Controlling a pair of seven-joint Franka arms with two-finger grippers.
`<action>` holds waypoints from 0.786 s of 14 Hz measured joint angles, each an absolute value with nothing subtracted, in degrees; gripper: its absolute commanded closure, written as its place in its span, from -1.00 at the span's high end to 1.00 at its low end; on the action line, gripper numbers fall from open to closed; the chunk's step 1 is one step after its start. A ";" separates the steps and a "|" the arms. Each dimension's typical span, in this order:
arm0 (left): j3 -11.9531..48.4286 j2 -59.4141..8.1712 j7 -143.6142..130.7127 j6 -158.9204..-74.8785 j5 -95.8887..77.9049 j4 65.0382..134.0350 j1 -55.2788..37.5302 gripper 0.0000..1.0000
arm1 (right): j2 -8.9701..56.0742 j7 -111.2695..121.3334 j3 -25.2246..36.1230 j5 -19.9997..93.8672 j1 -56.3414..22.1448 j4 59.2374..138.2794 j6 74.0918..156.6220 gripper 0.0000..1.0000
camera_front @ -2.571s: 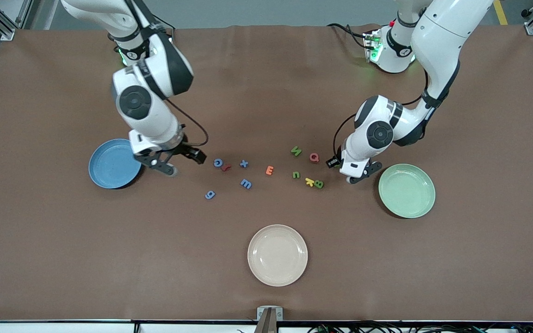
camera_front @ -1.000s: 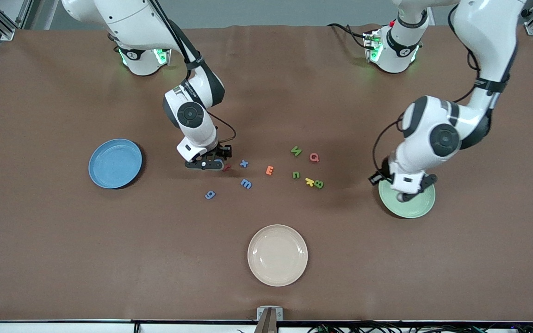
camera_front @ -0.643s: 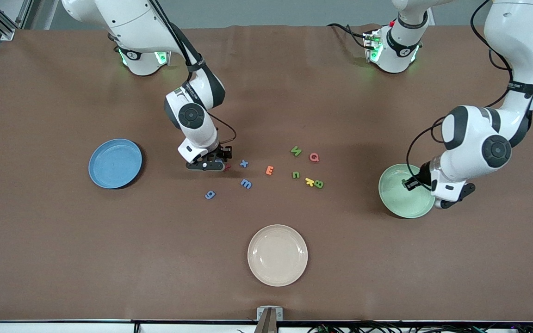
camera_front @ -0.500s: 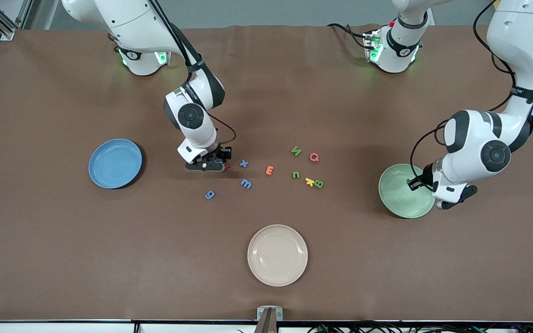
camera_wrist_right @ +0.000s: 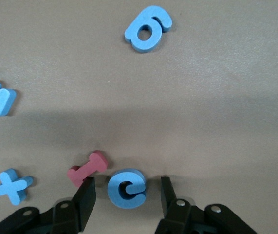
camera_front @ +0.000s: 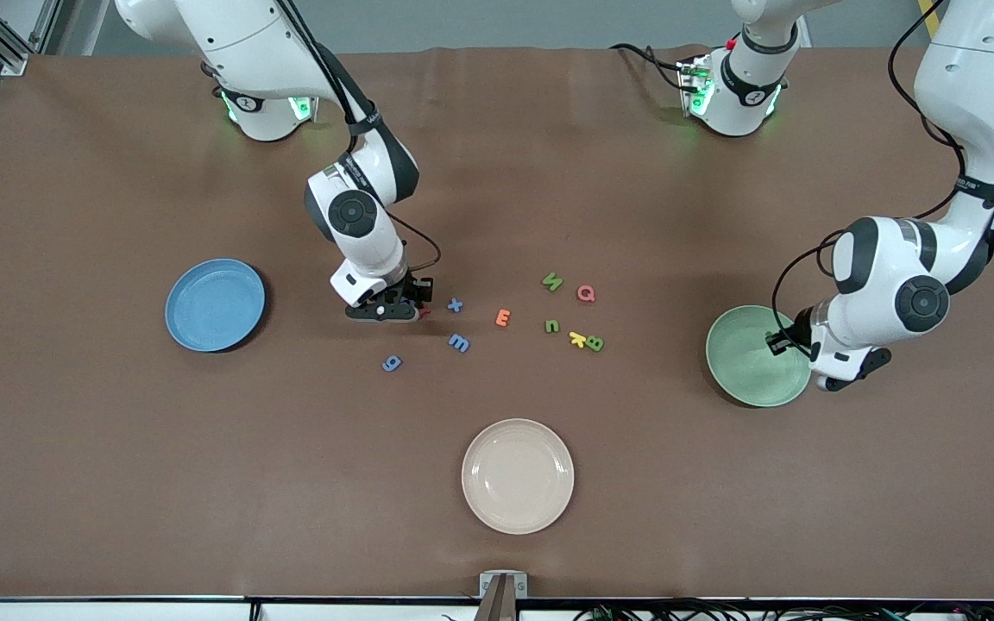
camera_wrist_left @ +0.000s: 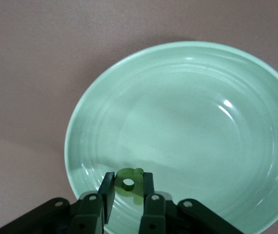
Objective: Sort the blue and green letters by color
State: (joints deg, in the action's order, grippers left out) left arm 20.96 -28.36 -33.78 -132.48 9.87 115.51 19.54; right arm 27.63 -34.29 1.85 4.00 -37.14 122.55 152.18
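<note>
My left gripper (camera_front: 844, 373) is shut on a dark green letter (camera_wrist_left: 129, 183) and holds it just above the green plate (camera_front: 747, 362), over its inner rim in the left wrist view (camera_wrist_left: 187, 112). My right gripper (camera_front: 385, 310) is open and low at the table, its jaws on either side of a blue letter c (camera_wrist_right: 126, 187). A red letter (camera_wrist_right: 86, 168) touches one finger. Blue x (camera_front: 455, 304), m (camera_front: 459, 343) and g (camera_front: 392, 363) lie nearby. Green N (camera_front: 552, 281), n (camera_front: 552, 326) and B (camera_front: 594, 344) lie toward the left arm's end.
An empty blue plate (camera_front: 215, 304) sits toward the right arm's end. A beige plate (camera_front: 518, 475) sits nearest the front camera. An orange E (camera_front: 503, 317), a red Q (camera_front: 586, 293) and a yellow k (camera_front: 578, 339) lie among the letters.
My left arm has carried the green letter from the letter group to over the green plate. My right arm has moved from the blue plate to the blue c and lowered around it.
</note>
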 measured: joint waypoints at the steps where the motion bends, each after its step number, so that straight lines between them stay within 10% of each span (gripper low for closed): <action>1: 21.02 -28.52 -33.78 -132.56 9.87 115.51 19.51 -0.41 | 27.63 -34.21 1.85 4.00 -37.14 122.55 152.18 0.22; 3: 21.13 -28.68 -33.84 -132.57 9.87 115.51 19.47 0.99 | 27.65 -34.18 1.85 4.00 -37.14 122.55 152.18 0.19; 8: 21.58 -27.78 -34.05 -132.24 9.87 114.83 19.38 0.99 | 27.91 -34.04 1.89 3.89 -37.14 122.54 152.18 -0.23; 11: 24.77 -22.93 -34.09 -126.66 9.87 112.86 19.49 0.99 | 27.75 -34.03 2.18 3.70 -37.13 122.52 151.97 -0.89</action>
State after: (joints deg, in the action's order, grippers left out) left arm 24.77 -22.93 -34.09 -126.66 9.87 112.86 19.49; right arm 27.75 -34.03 2.18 3.70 -37.13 122.52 151.97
